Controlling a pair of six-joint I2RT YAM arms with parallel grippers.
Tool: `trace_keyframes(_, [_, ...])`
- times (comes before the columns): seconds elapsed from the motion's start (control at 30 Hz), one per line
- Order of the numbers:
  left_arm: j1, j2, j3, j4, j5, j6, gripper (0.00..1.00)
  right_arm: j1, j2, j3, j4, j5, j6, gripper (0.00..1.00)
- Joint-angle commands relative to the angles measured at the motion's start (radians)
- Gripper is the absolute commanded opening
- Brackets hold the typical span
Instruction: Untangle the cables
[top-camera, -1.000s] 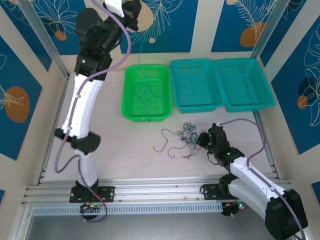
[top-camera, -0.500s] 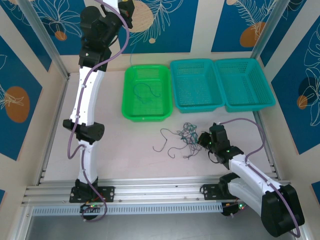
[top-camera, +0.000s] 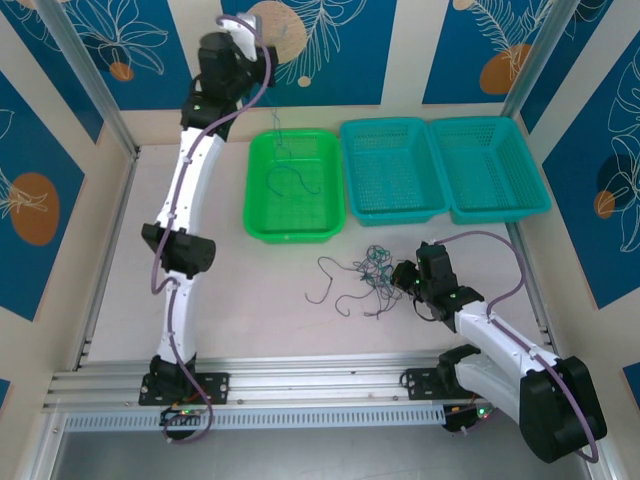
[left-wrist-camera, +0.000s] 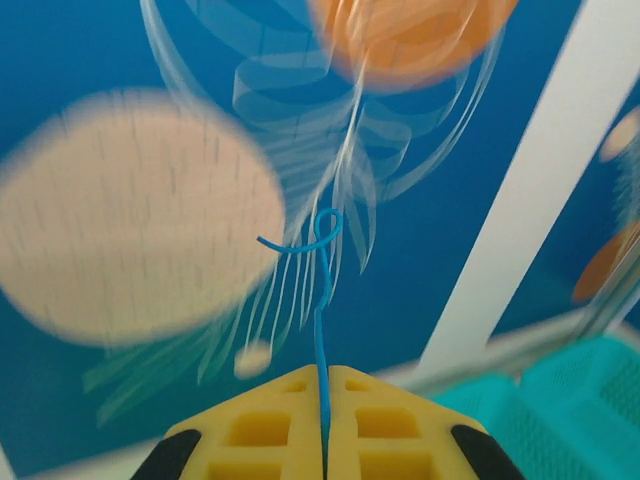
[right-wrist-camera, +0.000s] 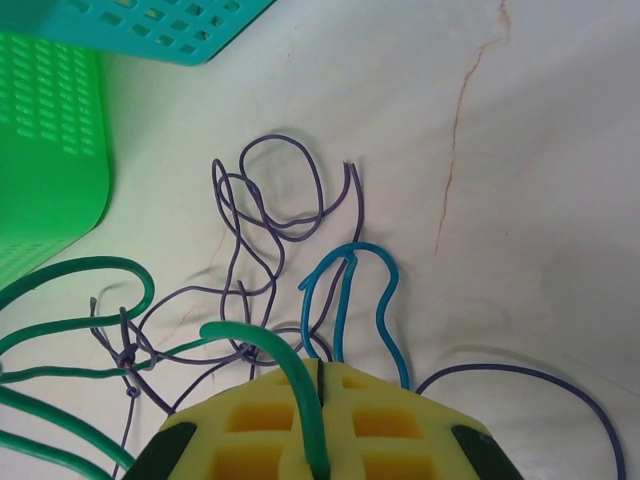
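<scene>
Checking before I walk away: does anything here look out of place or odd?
Nothing spilled or damaged. The tangled cables sprawl on the table; the right pincer grips a green strand, the left pincer holds a blue strand aloft.

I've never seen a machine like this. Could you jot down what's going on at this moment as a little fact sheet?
left gripper: raised high, shut on a blue wire
right gripper: low over the table, shut on a green wire
tangle: thin wires clumped on the table beside the right gripper
green tray: holds a dark curly wire
teal baskets: two, side by side, to the right of the green tray
</scene>
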Motion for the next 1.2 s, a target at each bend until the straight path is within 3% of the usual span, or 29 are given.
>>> trace_keyframes(0.0, [-0.018,0.102,0.048,-0.264,-0.034,-0.039,0.0,-0.004,-0.028,0.029,-0.039,-0.015,-0.002,0.0])
trace_keyframes(0.2, [-0.056,0.216,0.062,-0.431,-0.113,-0.018,0.0,-0.004,-0.08,0.022,-0.069,-0.008,0.008,0.0])
trace_keyframes(0.37, [-0.07,0.289,0.069,-0.477,-0.157,-0.054,0.0,-0.005,-0.113,0.032,-0.105,-0.011,0.005,0.0])
trace_keyframes(0.4, [-0.07,0.302,0.08,-0.486,-0.172,-0.065,0.12,-0.005,-0.123,0.034,-0.118,-0.011,0.004,0.0])
trace_keyframes(0.5, [-0.07,0.319,0.106,-0.501,-0.173,-0.066,0.78,-0.005,-0.155,0.034,-0.144,-0.004,-0.002,0.0])
trace_keyframes(0.53, [-0.07,0.315,0.106,-0.5,-0.166,-0.063,0.89,-0.006,-0.165,0.033,-0.153,0.0,-0.002,0.0])
trace_keyframes(0.6, [-0.07,0.301,0.106,-0.498,-0.144,-0.052,0.97,-0.006,-0.188,0.027,-0.165,0.008,-0.003,0.0])
trace_keyframes(0.7, [-0.069,0.26,0.083,-0.501,-0.136,-0.03,1.0,-0.006,-0.211,0.022,-0.176,0.01,-0.002,0.0])
trace_keyframes(0.83, [-0.032,0.091,-0.115,-0.454,-0.091,-0.011,1.0,-0.006,-0.225,0.041,-0.207,0.007,-0.017,0.0])
trace_keyframes(1.03, [0.014,-0.268,-0.512,-0.451,-0.051,0.137,1.0,-0.006,-0.23,0.049,-0.2,-0.028,-0.055,0.01])
trace_keyframes(1.17, [0.032,-0.53,-0.839,-0.344,0.087,0.088,1.0,-0.006,-0.23,0.057,-0.195,-0.054,-0.089,0.02])
